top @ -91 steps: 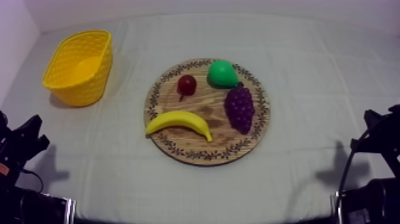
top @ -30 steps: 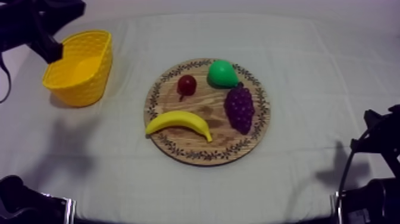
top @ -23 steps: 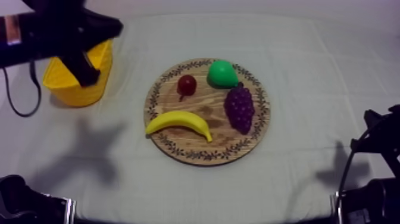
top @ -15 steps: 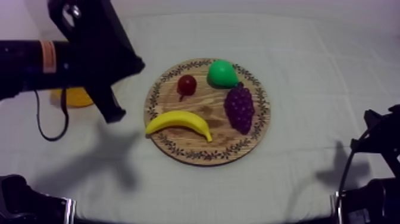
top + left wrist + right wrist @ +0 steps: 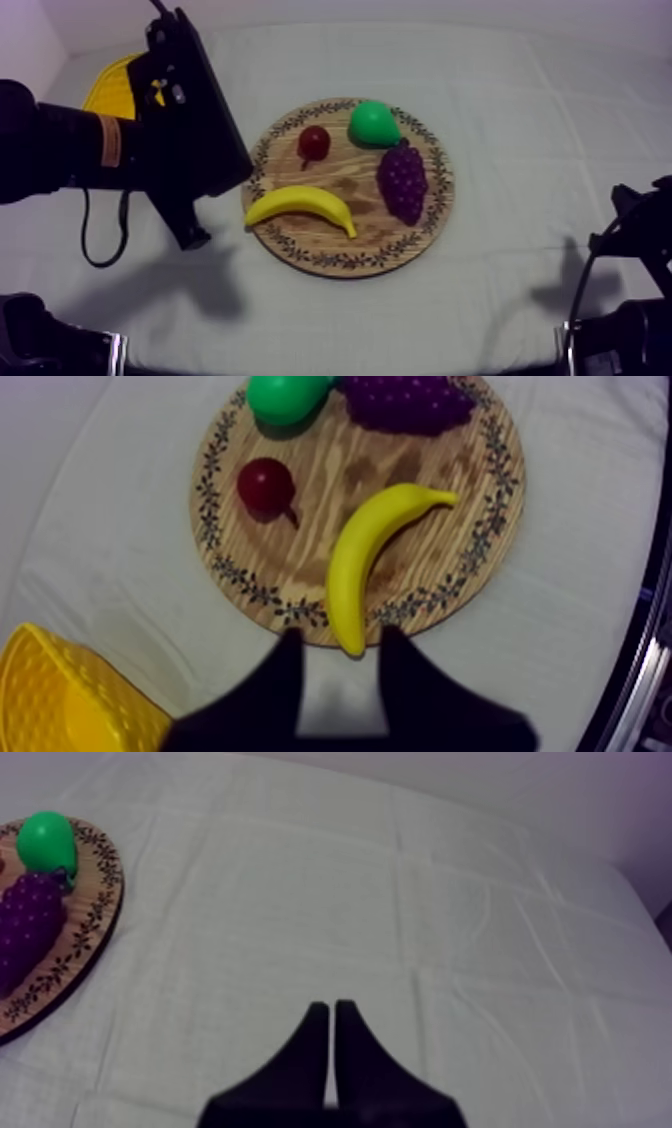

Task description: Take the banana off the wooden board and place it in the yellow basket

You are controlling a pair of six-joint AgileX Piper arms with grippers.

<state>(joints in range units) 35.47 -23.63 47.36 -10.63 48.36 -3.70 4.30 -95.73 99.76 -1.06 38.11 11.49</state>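
Position check: left gripper [image 5: 340, 638] hangs at the near rim of the board [image 5: 430, 571], its fingers partly open with nothing between them. The gap lines up with the near end of the banana [image 5: 365, 551].

Board contents, near to far in the left wrist view:
- banana, lying flat on the wood and curving away from the fingers, its near tip at the rim
- small red fruit [image 5: 265, 483], beside the banana but apart from it
- pear [image 5: 285, 394] and grapes [image 5: 405, 398], side by side at the far rim

Basket [image 5: 60, 696] stands on the cloth [image 5: 120, 546] beside the left gripper, well apart from the board. One corner shows in the left wrist view. In the top view the left arm covers most of it, so its contents cannot be told.

Right gripper [image 5: 331, 1008] has its fingers closed together into a narrow wedge and holds nothing. It sits over bare cloth, well apart from the board's edge where the pear and grapes lie.
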